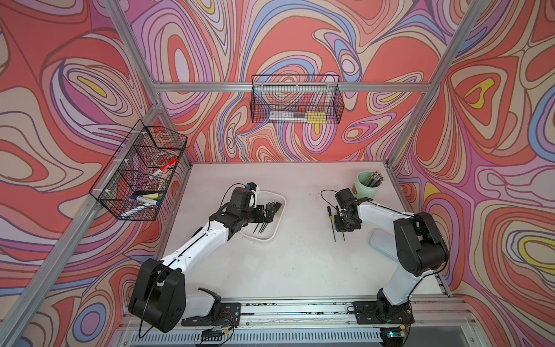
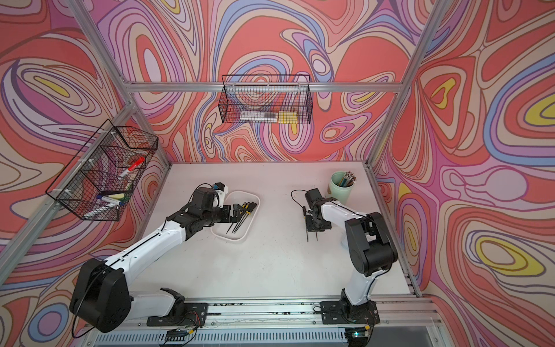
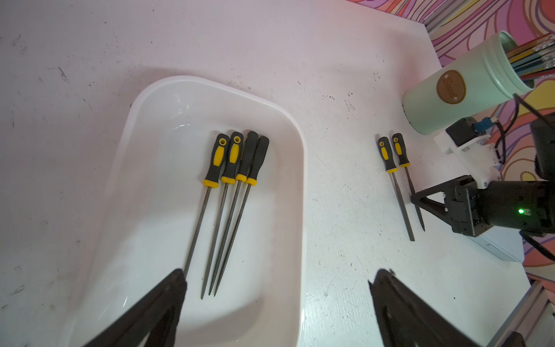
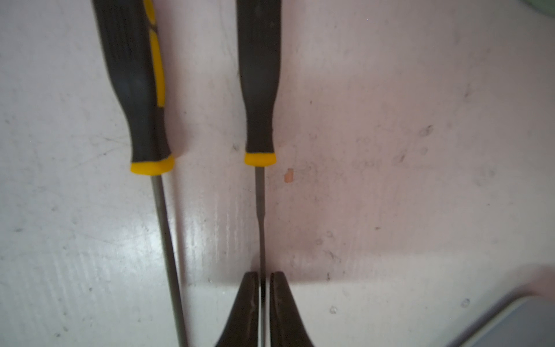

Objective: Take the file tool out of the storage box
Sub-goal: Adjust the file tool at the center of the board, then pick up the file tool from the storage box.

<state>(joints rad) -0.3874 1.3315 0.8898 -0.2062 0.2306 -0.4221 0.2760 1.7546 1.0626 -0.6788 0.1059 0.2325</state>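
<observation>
Four slim files lie inside the storage box, the shallow white tray at about ten o'clock from the table's middle. Their handles are bunched side by side and the grey shanks fan slightly toward the points. The outermost file has its shank a little apart from the rest.

To my eye these are light, stiff steel tools. The bare shank is thin and probably slick, and a hold near the tip would let the file swing. The rubbery black-and-yellow handle, or the shank just below the yellow collar, looks the surer place to pinch. The outermost one gives the fingers most room.

The left claw hangs over the end of the box where the points lie, spread wide and empty. One fingertip is right by that file's point.

Out at three o'clock two more files rest on the bare table, parallel and just beside each other. The right claw is low over them, its jaws straddling one file's shank with barely a sliver of light either side. Whether it pinches or sits loose I cannot tell. At two o'clock stands a mint-green pencil cup.
</observation>
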